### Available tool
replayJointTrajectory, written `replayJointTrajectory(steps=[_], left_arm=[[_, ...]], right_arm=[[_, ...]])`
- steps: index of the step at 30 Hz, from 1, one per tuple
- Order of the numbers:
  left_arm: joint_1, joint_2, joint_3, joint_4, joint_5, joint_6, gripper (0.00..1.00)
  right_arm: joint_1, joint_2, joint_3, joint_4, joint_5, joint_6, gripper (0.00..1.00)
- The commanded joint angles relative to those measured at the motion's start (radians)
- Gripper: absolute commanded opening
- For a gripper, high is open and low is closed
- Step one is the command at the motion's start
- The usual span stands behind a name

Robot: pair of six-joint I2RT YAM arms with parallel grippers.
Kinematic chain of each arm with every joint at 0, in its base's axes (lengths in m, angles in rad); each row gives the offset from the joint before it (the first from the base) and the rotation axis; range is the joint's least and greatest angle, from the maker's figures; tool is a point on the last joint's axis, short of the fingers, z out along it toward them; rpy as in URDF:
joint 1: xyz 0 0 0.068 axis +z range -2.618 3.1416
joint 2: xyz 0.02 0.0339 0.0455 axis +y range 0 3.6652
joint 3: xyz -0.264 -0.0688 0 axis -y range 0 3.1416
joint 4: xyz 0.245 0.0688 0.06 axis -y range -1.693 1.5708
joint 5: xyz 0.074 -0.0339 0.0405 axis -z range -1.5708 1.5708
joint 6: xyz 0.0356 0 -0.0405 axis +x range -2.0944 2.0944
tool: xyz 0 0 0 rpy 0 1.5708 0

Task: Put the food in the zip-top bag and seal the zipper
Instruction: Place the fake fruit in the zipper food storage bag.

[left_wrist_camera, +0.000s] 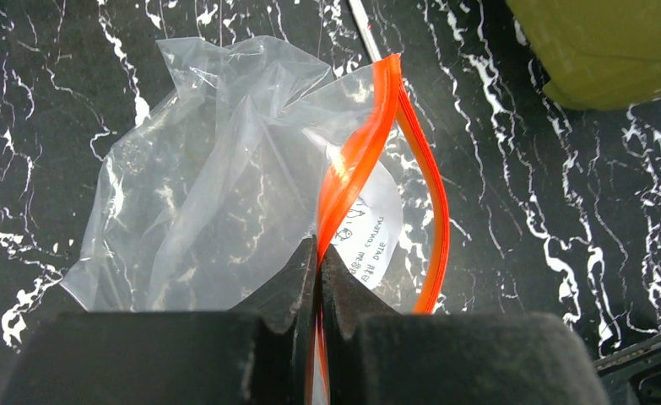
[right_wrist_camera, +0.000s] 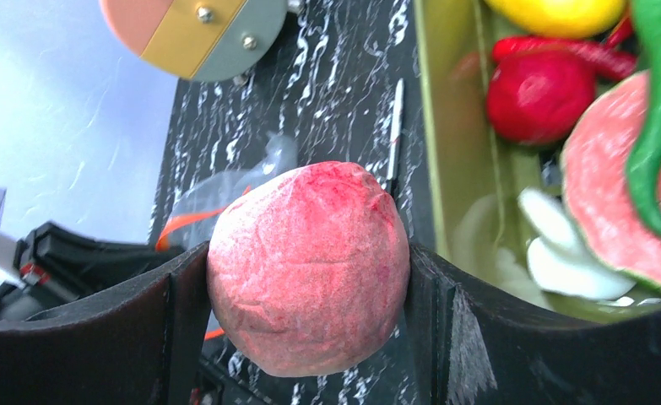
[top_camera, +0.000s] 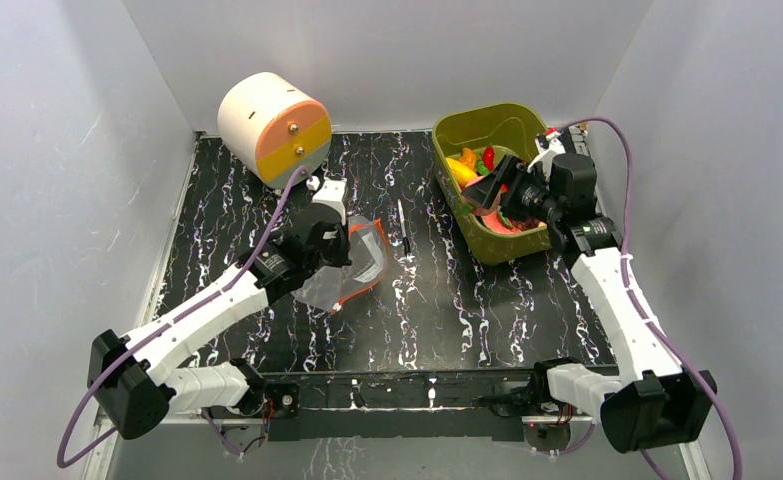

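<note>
The zip-top bag (left_wrist_camera: 217, 169) hangs crinkled over the black marble table, left of centre (top_camera: 367, 262). Its zipper (left_wrist_camera: 356, 160) is an orange-red strip, and the mouth gapes, with one side bowed away. My left gripper (left_wrist_camera: 319, 253) is shut on the near strip of the zipper. My right gripper (right_wrist_camera: 308, 278) is shut on a pink-red peach (right_wrist_camera: 308, 266) and holds it above the left edge of the olive-green tub (top_camera: 487, 125). More food lies in the tub: a yellow piece (right_wrist_camera: 563, 13), a red piece (right_wrist_camera: 539, 93), a green pepper (right_wrist_camera: 660, 101) and a watermelon slice (right_wrist_camera: 605, 194).
A cream cylinder with an orange face (top_camera: 272, 125) stands at the back left. A thin white stick with a black end (top_camera: 404, 225) lies between the bag and the tub. Grey walls close in the table on three sides.
</note>
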Motion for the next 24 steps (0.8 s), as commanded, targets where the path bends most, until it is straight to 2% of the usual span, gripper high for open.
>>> replayJointTrajectory(steps=[1, 11, 24], left_arm=[[-0.002, 0.015, 0.062, 0.058, -0.016, -0.006, 0.0], [-0.002, 0.033, 0.082, 0.101, 0.064, -0.066, 0.0], [-0.002, -0.022, 0.029, 0.124, 0.119, -0.178, 0.0]], right_arm=[[0.039, -0.071, -0.043, 0.013, -0.067, 0.09, 0.52], [0.186, -0.103, -0.079, 0.055, -0.096, 0.222, 0.53], [0.452, -0.044, -0.1, 0.15, 0.052, 0.288, 0.53]])
